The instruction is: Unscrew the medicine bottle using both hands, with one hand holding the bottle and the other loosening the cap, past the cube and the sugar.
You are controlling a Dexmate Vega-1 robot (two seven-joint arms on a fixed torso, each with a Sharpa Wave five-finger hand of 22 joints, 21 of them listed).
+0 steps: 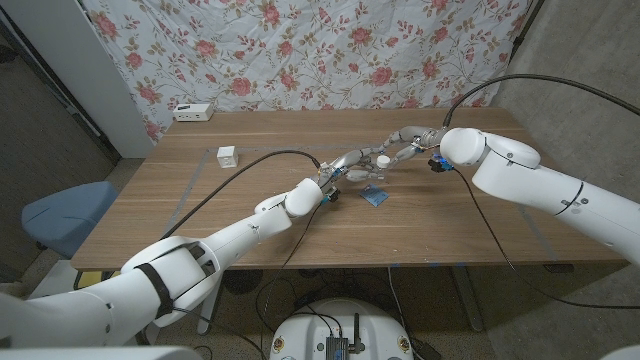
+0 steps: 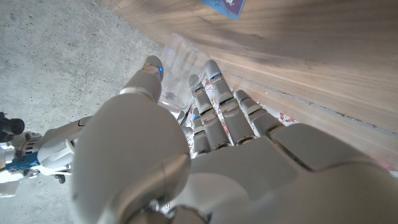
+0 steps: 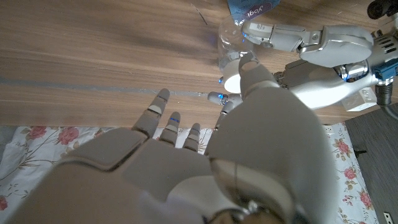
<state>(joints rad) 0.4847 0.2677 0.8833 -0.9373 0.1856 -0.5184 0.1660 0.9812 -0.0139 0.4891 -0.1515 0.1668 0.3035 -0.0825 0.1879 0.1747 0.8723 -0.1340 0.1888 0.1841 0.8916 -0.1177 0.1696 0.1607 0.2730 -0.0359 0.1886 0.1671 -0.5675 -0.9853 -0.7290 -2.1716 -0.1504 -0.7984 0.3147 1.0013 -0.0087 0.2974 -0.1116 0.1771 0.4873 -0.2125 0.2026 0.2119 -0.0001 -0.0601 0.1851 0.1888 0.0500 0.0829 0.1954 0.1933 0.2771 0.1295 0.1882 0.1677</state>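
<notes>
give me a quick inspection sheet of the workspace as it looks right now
surface: wooden table, bare wood over most of it
job's things: clear medicine bottle with white cap, mid-table between both hands
clutter: white cube; blue sugar packet; white box at far edge
hands: left hand holds the bottle; right hand fingers at the cap
cables: black cables along both arms
surroundings: floral cloth behind; blue chair

A white power strip (image 1: 191, 112) lies at the wooden table's (image 1: 250, 220) far edge before a floral cloth (image 1: 300, 50).
</notes>
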